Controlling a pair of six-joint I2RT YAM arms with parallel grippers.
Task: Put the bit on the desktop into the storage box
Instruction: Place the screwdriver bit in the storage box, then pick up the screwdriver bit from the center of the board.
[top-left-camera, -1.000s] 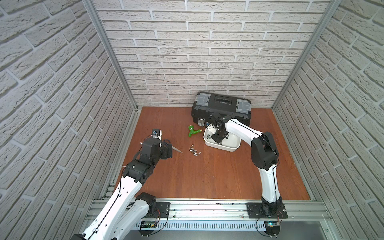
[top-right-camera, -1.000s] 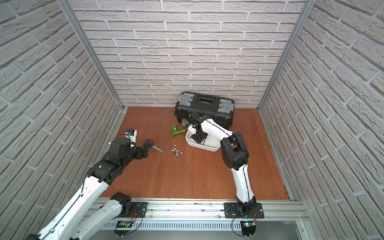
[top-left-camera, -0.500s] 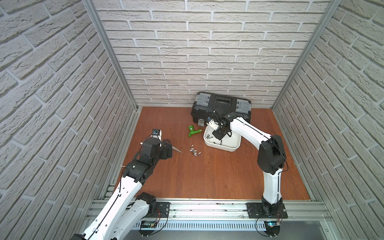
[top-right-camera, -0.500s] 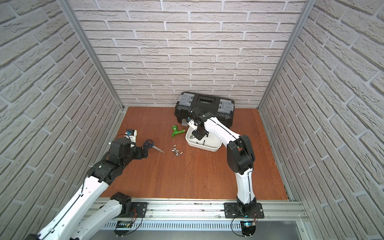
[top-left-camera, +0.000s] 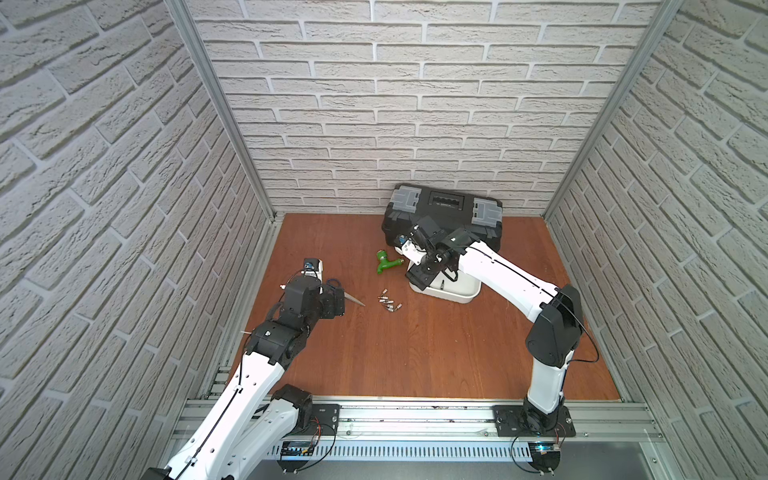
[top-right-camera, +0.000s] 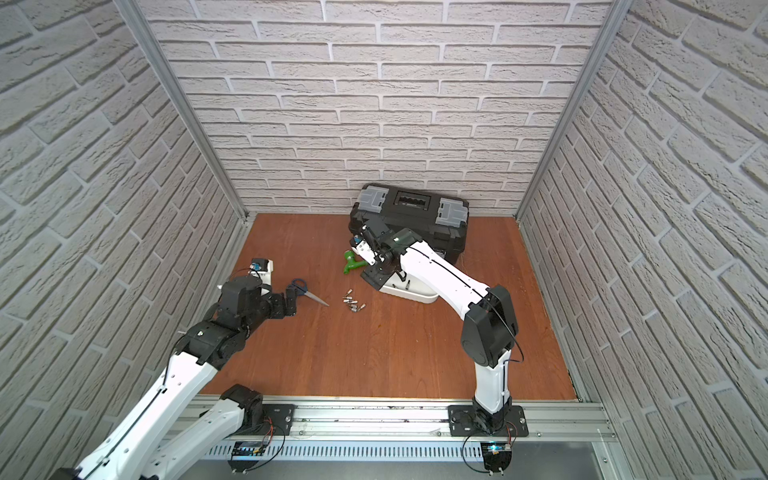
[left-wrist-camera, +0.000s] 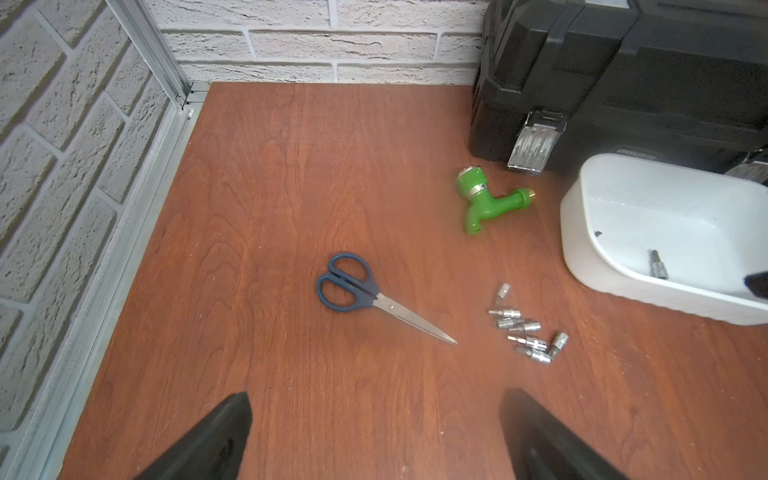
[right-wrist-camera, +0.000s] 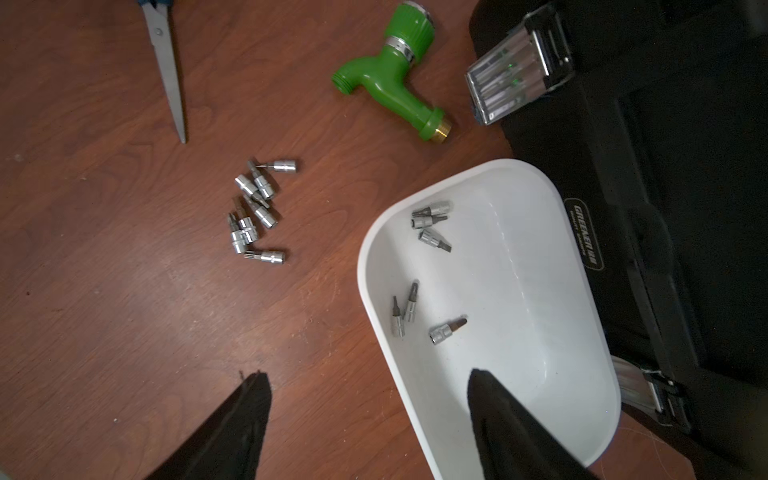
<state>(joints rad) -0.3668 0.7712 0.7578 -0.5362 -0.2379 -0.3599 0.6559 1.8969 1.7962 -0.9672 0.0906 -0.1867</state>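
Several small silver bits (top-left-camera: 388, 300) (top-right-camera: 353, 302) (left-wrist-camera: 525, 328) (right-wrist-camera: 257, 212) lie in a loose cluster on the reddish-brown desktop (top-left-camera: 415, 353). To their right stands the white storage box (top-left-camera: 461, 291) (top-right-camera: 415, 296) (left-wrist-camera: 582, 249) (right-wrist-camera: 519, 299), with several bits (right-wrist-camera: 432, 226) lying inside it. My right gripper (top-left-camera: 424, 270) (right-wrist-camera: 368, 376) hangs open and empty over the box's near-left rim, one finger above the box and one above the wood. My left gripper (top-left-camera: 334, 302) (left-wrist-camera: 376, 397) is open and empty, low over the desktop left of the bits.
A black toolbox (top-left-camera: 444, 208) with grey latches stands against the back wall, right behind the storage box. A green plastic tap (top-left-camera: 386, 264) lies left of the box. Blue-handled scissors (top-right-camera: 307, 293) (left-wrist-camera: 353, 286) lie just ahead of my left gripper. Brick walls enclose three sides.
My right gripper's jaws have opened wide above the storage box, and that arm's elbow has swung out to the right. The left arm has not moved.
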